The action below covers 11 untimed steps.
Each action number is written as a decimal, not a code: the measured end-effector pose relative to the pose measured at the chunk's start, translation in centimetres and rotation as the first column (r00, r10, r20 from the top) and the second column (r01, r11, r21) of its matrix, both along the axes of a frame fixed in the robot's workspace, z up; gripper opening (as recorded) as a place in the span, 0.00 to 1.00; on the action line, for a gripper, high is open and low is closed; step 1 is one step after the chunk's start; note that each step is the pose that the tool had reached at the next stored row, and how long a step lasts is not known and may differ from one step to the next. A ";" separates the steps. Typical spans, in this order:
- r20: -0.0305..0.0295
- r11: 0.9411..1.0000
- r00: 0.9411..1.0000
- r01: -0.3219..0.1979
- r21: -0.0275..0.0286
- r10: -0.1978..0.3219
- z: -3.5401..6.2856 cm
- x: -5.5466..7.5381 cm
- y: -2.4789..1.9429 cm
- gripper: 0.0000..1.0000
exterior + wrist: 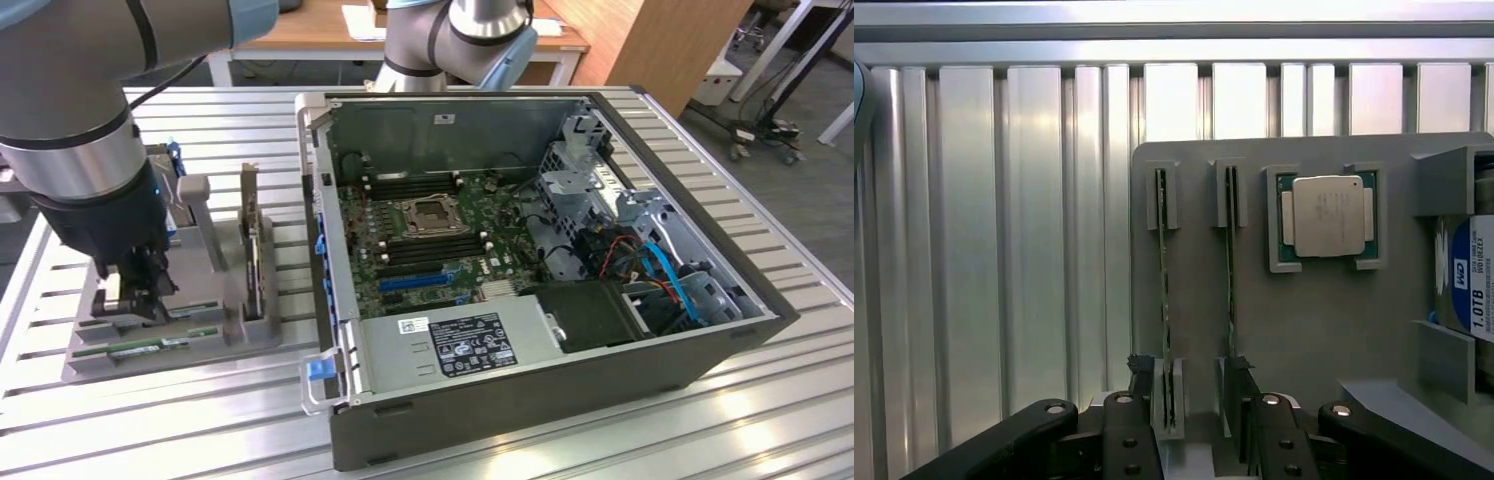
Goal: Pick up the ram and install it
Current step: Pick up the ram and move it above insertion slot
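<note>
At the exterior view's left the arm [80, 170] reaches down to a grey tray [94, 360] on the slatted worktop [160, 420]. Its pincer [138, 300] hangs low over the tray, part open and gripping nothing. From the wrist, the ram [1162, 290] stands on edge in its tray slot, with a second stick [1230, 270] just beside it, only the left one running between the black fingers [1122, 425]. Further right on the tray stands an upright expansion card [250, 235]. Rightmost is the open computer case [534, 400], its motherboard [427, 240] exposed.
</note>
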<state>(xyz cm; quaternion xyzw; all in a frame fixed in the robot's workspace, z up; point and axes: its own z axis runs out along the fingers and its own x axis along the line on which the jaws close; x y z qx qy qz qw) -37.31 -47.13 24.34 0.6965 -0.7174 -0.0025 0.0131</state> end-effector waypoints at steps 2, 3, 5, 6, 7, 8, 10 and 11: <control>0.000 1.000 1.000 0.000 0.000 0.000 -0.36 0.0 0.00 0.42; 0.000 1.000 1.000 0.000 0.000 0.000 -0.54 0.0 0.00 0.42; 0.000 1.000 1.000 0.000 0.000 0.000 -0.88 0.0 0.00 0.42; -0.001 1.000 1.000 0.000 0.000 0.000 -1.02 0.0 0.00 0.42; -0.001 1.000 1.000 0.000 0.000 0.000 -1.06 0.0 0.00 0.42; -0.001 1.000 1.000 0.000 0.000 0.000 -1.05 0.0 0.00 0.42; -0.001 1.000 1.000 0.000 0.000 0.000 -1.06 0.0 0.00 0.42; -0.001 1.000 1.000 0.000 0.000 0.000 -1.06 0.0 -0.06 0.42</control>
